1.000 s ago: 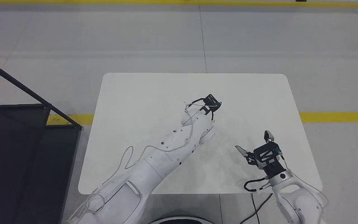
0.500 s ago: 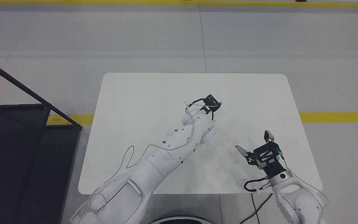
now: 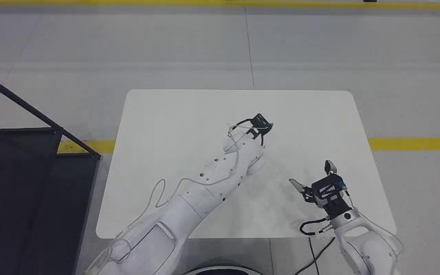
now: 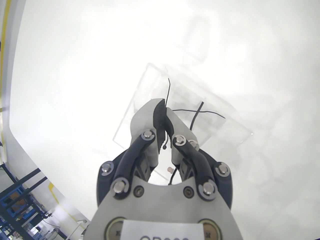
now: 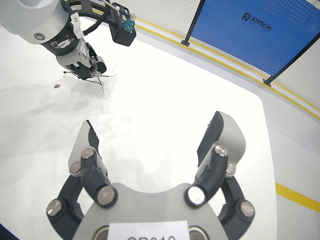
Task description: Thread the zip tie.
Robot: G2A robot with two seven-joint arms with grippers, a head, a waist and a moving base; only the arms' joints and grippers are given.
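My left gripper [image 4: 165, 106] is shut on a thin black zip tie [image 4: 168, 93]; the tie's tip sticks out past the fingertips and its head hangs between the fingers. It hovers just over a clear shallow tray [image 4: 140, 93] holding two more crossed black ties [image 4: 197, 111]. Seen from the right wrist, the left gripper [image 5: 86, 76] is low over the tray [image 5: 87, 89]. From above, the left wrist [image 3: 260, 124] is near the table's middle. My right gripper [image 5: 152, 136] stands open and holds nothing, near the table's front right [image 3: 315, 177].
The white table [image 3: 172, 137] has rounded corners. A small brown speck [image 5: 56, 85] lies on it beside the tray. Blue panels on black posts [image 5: 250, 21] and a yellow floor line stand beyond the far edge.
The left wrist has turned very slightly over the tray. The right arm has kept still.
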